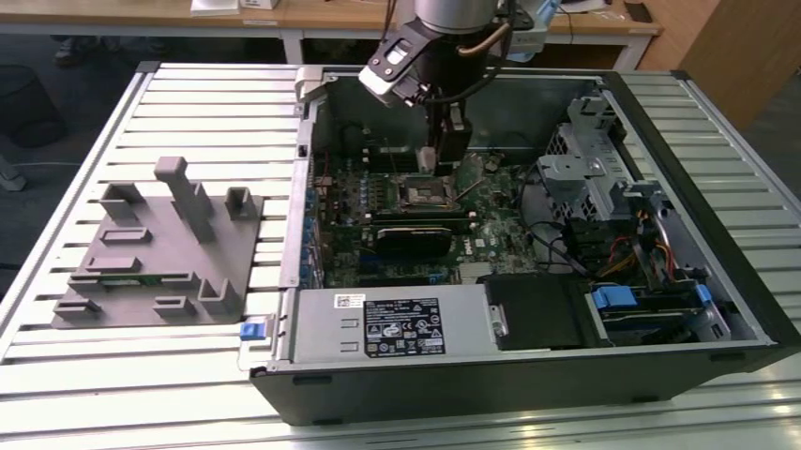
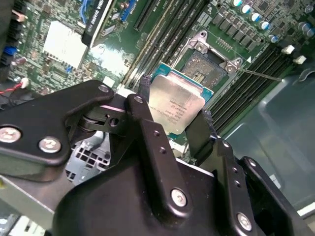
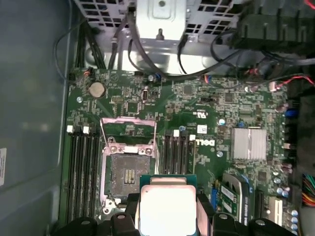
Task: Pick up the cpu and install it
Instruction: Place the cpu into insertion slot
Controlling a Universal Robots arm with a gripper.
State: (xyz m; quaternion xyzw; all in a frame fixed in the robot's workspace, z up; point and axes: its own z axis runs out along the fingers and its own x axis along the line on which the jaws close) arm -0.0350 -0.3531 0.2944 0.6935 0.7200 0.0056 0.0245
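Near the open socket (image 3: 129,172), cpu (image 3: 166,209) in claw (image 2: 173,105), level, silvery top upward

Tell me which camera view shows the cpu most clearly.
The second wrist view: the cpu shows its silvery top and green edge, gripped by the tool. In the first wrist view its top is a pale glare. In the exterior view it is too small to tell.

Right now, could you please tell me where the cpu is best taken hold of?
Grip the cpu by two opposite edges, coming down on its silvery top, as the gripper does now near the open socket. It is a thin flat square, so only the edges give the fingers purchase.
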